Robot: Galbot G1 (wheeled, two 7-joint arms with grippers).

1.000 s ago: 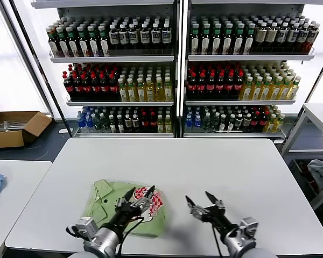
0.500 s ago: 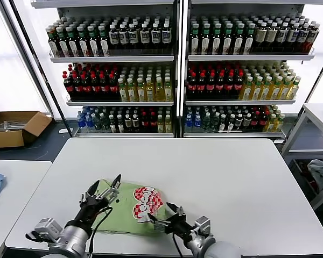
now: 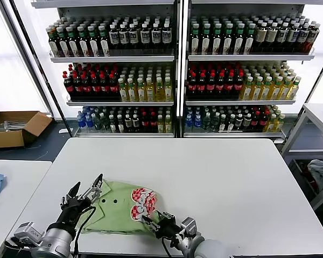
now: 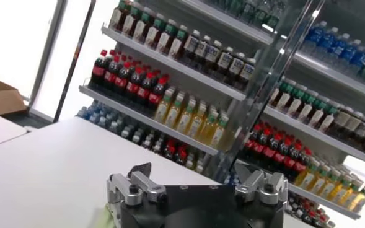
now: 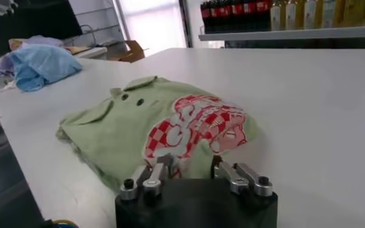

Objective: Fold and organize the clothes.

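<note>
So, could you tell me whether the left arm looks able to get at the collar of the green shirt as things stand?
Probably yes. The left gripper hovers open just beside the shirt's collar on the table, with nothing between them; the right gripper is at the shirt's opposite, near edge.

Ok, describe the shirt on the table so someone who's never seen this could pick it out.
Look at the big white table in front of the drink shelves. Near its front edge lies a folded shirt. It is light green, with a collar, dark buttons and a red-and-white checkered print, unlike the blue cloth on the side table.
</note>
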